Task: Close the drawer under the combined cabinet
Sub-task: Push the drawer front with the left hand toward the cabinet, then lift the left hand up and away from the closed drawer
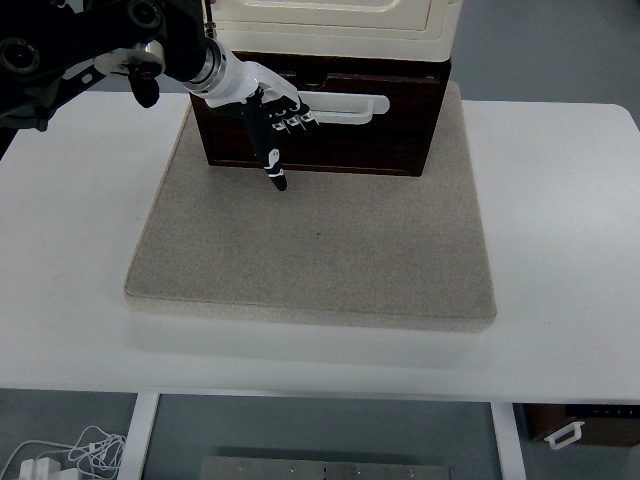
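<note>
The dark wooden drawer [330,125] sits under the cream cabinet [330,25] on a grey mat [320,250], seemingly almost shut. The left hand [265,110] is laid against its front by the white handle [345,108], fingers [296,122] open, holding nothing. A level, straight push is advised, so the cabinet is not shifted.

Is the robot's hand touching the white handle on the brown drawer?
Cannot tell. In the top view the left hand overlaps the handle's left end on the drawer, but no contact or gap shows plainly.

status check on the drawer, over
Left hand at the drawer front, fingers open, holding nothing. Right arm not in view. Drawer looks nearly shut. Mat bare, nothing in the way.
</note>
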Robot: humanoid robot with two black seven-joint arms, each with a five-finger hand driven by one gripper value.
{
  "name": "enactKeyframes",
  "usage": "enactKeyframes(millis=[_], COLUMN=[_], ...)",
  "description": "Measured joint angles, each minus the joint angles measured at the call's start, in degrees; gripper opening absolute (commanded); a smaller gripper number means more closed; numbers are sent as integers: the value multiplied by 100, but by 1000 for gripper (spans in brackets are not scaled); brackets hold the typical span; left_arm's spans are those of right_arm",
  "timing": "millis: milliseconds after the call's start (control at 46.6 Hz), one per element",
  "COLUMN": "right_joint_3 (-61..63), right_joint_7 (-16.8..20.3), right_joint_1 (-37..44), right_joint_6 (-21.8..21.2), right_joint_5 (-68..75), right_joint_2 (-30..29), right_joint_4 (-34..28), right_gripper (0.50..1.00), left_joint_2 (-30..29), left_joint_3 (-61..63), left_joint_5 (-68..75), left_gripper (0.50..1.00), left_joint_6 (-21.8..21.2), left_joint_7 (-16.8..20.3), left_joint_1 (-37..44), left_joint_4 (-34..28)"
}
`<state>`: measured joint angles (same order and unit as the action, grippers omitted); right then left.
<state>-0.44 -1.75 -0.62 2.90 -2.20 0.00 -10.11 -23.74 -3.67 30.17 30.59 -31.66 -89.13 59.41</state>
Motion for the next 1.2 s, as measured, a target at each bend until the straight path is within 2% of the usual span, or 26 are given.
enactKeyframes(millis=[1201], right_joint_3=[0], right_joint_7=[-1], right_joint_1=[1], right_joint_6=[0], right_joint_5=[0], right_joint_2=[0], right_joint_4=[0], right_gripper=[952], left_joint_2=[-29], left_joint_3=[-116], left_joint_5=[2], left_gripper=[994], left_joint_6=[-1], left_joint_7=[27], left_joint_1=[17], left_joint_4=[-381])
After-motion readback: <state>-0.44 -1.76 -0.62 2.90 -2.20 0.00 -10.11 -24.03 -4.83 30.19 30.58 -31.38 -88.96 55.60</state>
